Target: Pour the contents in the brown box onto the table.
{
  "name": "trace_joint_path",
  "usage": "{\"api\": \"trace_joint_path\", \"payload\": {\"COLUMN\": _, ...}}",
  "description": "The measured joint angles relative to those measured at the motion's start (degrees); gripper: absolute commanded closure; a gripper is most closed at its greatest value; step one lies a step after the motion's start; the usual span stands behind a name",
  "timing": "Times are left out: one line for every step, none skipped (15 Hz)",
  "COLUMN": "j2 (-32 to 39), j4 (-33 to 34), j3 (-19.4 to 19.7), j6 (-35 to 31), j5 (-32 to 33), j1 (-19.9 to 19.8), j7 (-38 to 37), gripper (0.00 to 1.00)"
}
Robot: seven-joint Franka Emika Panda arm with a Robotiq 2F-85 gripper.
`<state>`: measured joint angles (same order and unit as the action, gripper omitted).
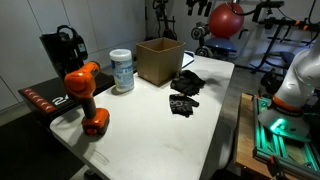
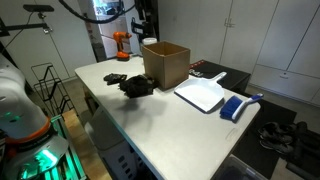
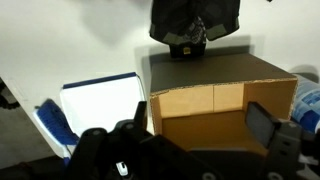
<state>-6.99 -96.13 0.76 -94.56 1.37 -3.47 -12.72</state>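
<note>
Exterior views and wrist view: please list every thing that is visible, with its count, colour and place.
table: one, white, centre of the scene
brown box: one, tan, upright on the table
fabric pieces: small heap, black, on the table beside the box
canister: one, white with blue label, beside the box
drill: one, orange and black, near a table corner
tray: one, white, beside the box
blue object: one, next to the tray
ball: one, red, background
gripper: one, black, open, facing the box
</note>
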Motion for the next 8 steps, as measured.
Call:
{"api": "trace_joint_path", "payload": {"j2": -0.98, "j4": 0.29, "j3": -0.77, "j6": 2.74, "j5": 0.64, "j1": 0.42, "j7": -2.08, "gripper": 0.00}}
{"api": "trace_joint_path", "payload": {"j2": -1.72, "j4": 0.45, "j3": -1.58, "j6": 4.86, "j5": 1.65, "j1": 0.80, "j7": -4.71, "gripper": 0.00}}
{"api": "trace_joint_path", "payload": {"j2": -2.16, "j4": 0.67, "j3": -2.36, "j6": 6.77, "j5": 2.59, "j1": 1.08, "j7": -7.37, "gripper": 0.00}}
{"api": "trace_joint_path", "payload": {"j2": -2.32, "j4": 1.00, "j3": -3.05, "j6": 8.60, "j5": 3.22, "j1": 1.29, "j7": -9.61, "gripper": 0.00}}
{"api": "trace_joint_path", "payload": {"j2": -2.33, "j4": 1.33, "j3": -3.68, "j6": 10.11, "j5": 3.65, "j1": 1.38, "j7": -11.39, "gripper": 0.00}}
{"api": "trace_joint_path", "payload": {"j2": -2.33, "j4": 1.59, "j3": -4.17, "j6": 11.34, "j5": 3.94, "j1": 1.50, "j7": -12.66, "gripper": 0.00}}
{"api": "trace_joint_path", "payload": {"j2": -2.33, "j4": 1.83, "j3": -4.57, "j6": 12.35, "j5": 4.17, "j1": 1.62, "j7": -13.67, "gripper": 0.00}}
{"api": "trace_joint_path", "payload": {"j2": -2.35, "j4": 2.10, "j3": -4.93, "j6": 13.25, "j5": 4.37, "j1": 1.76, "j7": -14.48, "gripper": 0.00}}
